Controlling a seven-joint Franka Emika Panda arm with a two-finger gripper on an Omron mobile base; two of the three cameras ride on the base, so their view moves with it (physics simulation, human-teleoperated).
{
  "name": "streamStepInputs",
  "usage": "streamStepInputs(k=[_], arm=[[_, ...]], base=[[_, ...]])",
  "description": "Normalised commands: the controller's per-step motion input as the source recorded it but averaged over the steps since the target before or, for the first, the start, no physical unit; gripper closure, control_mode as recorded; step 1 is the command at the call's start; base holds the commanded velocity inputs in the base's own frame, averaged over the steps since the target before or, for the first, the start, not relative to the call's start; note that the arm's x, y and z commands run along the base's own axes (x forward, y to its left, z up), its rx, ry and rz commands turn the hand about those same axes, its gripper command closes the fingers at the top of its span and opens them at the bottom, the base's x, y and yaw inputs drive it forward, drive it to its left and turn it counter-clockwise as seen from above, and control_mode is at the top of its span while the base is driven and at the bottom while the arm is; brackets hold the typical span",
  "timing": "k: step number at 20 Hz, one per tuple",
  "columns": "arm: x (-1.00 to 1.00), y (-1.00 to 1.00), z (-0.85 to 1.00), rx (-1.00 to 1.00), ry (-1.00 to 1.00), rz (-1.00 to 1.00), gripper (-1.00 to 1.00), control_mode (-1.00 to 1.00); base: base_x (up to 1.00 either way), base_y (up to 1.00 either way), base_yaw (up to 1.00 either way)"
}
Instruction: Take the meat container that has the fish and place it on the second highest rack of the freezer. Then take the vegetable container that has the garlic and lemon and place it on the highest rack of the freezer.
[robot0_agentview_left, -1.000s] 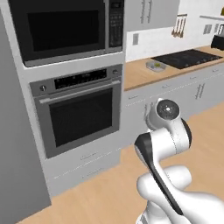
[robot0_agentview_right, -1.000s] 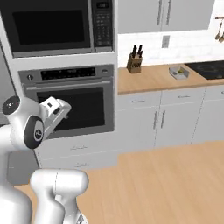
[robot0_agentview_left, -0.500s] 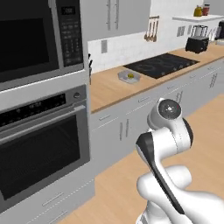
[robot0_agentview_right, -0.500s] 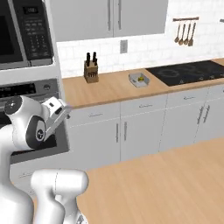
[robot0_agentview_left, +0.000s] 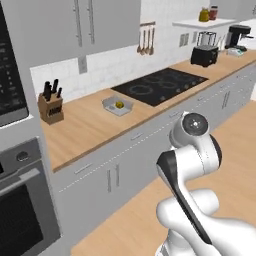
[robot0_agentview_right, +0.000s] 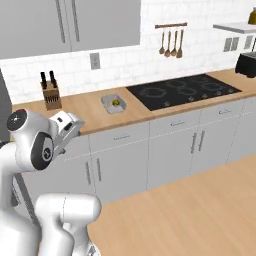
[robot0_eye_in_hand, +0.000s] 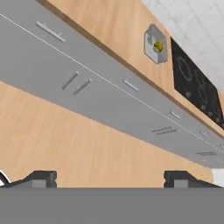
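A shallow grey vegetable container (robot0_agentview_left: 118, 105) (robot0_agentview_right: 114, 103) (robot0_eye_in_hand: 156, 45) with a yellow lemon in it rests on the wooden counter (robot0_agentview_left: 85, 127), just left of the cooktop; I cannot make out any garlic. The meat container with the fish and the freezer are out of view. My gripper (robot0_eye_in_hand: 110, 180) is open with nothing between its fingers. It hangs over the floor, well short of the counter, looking at the base cabinets. The arm is folded up close to the base.
A knife block (robot0_agentview_left: 50, 105) (robot0_agentview_right: 50, 95) stands at the counter's left end. A black cooktop (robot0_agentview_left: 160, 85) (robot0_agentview_right: 182, 90), a toaster (robot0_agentview_left: 205, 54) and hanging utensils (robot0_agentview_right: 170, 42) lie to the right. The wall oven (robot0_agentview_left: 15, 200) is at far left. Wooden floor (robot0_agentview_right: 190, 210) stretches in front of the cabinets.
The whole picture has shifted: the base has turned right, so the ovens slid off to the left and the counter and cooktop came into view. The gripper stays open.
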Motion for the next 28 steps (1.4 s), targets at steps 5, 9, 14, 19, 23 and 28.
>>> streamStepInputs(k=[5, 9, 14, 19, 23, 28], arm=[[0.0, 0.0, 0.0, 0.0, 0.0, 0.0, -1.0, 1.0], [0.0, 0.0, 0.0, 0.0, 0.0, 0.0, -1.0, 1.0], [0.0, 0.0, 0.0, 0.0, 0.0, 0.0, -1.0, 1.0], [0.0, 0.0, 0.0, 0.0, 0.0, 0.0, -1.0, 1.0], [0.0, 0.0, 0.0, 0.0, 0.0, 0.0, -1.0, 1.0], [0.0, 0.0, 0.0, 0.0, 0.0, 0.0, -1.0, 1.0]], base=[[1.0, -0.16, 0.01], [0.99, 0.02, 0.12], [0.61, 0.0, 0.38], [0.43, -0.42, 0.39], [0.33, -0.56, 0.4], [0.53, -0.21, 0.44]])
